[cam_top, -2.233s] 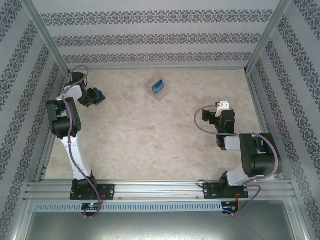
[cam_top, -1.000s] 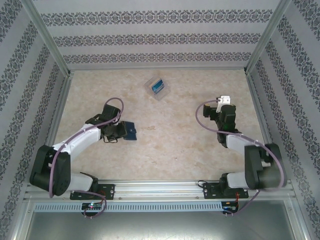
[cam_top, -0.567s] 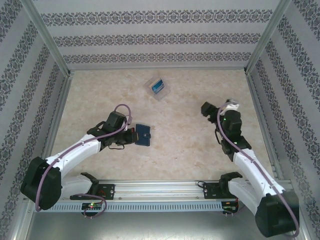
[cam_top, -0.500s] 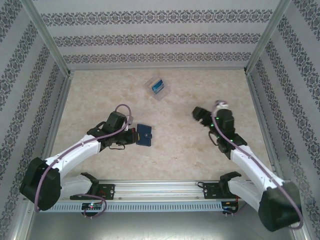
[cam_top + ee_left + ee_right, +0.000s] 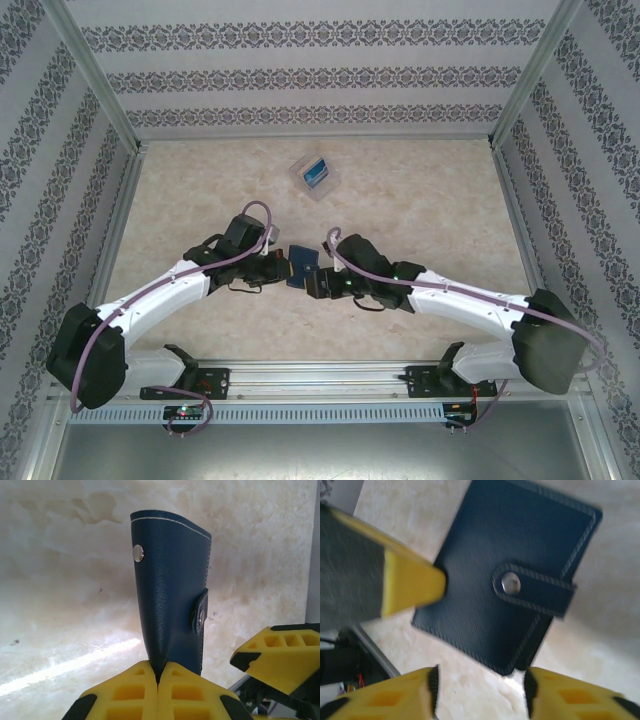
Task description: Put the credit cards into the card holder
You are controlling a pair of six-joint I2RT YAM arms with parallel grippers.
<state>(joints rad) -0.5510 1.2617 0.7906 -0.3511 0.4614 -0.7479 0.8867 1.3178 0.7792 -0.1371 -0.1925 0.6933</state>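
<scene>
The left hand (image 5: pixel 281 269) and right hand (image 5: pixel 316 284) meet at the card holder (image 5: pixel 300 264), blocking the centre of the tabletop (image 5: pixel 430 190). Bare surface surrounds the far plastic case (image 5: pixel 313 176).

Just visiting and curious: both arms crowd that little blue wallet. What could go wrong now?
The left gripper pinches only one edge of the card holder, so a tug by the right gripper could pull it loose. Its clasp tab is snapped shut; that gripper may slip off it.
</scene>
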